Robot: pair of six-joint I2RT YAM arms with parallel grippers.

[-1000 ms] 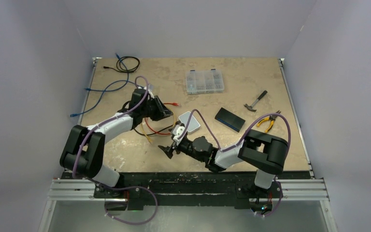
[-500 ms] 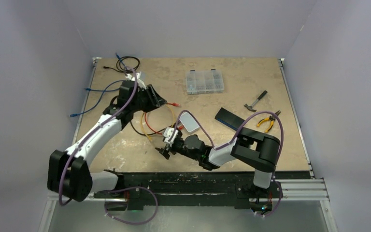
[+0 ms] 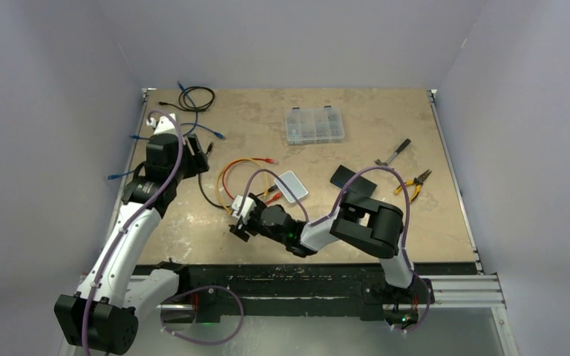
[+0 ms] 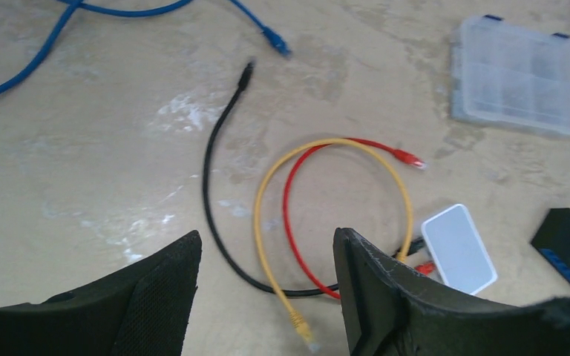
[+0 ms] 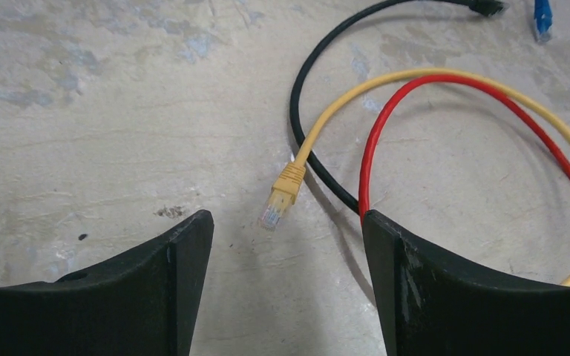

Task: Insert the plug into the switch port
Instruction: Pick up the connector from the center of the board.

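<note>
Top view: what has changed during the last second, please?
The left gripper drew back from the cables toward the far left and opened; it holds nothing. The right gripper moved left and now hovers open over the yellow plug. The switch, organizer, hammer and pliers stayed where they were.

Left gripper (image 4: pixel 266 252) opened and swung left; right gripper (image 5: pixel 288 222) neared the yellow plug (image 5: pixel 278 200).
</note>
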